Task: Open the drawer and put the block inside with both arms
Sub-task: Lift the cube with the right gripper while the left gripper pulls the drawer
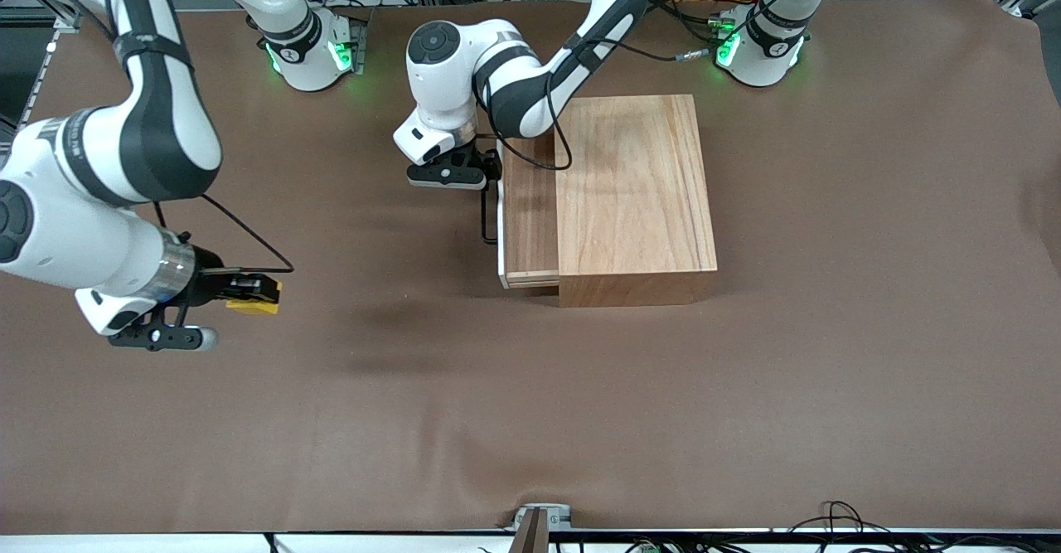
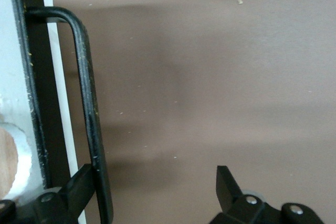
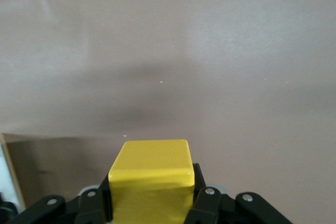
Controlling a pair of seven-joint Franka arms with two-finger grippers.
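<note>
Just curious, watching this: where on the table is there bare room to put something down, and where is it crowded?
Bare brown cloth spreads nearer the camera than the wooden box, and toward the left arm's end of the table. It's crowded at the drawer, where the left hand sits at the handle.

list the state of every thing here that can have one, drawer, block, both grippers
shallow light-wood drawer: pulled partway out of the large plain wooden box, nothing in it
small bright yellow block: held off the brown table cover, not yet in the drawer
left gripper: open, fingers astride the thin black wire handle
right gripper: shut on the block, over the table cover
</note>
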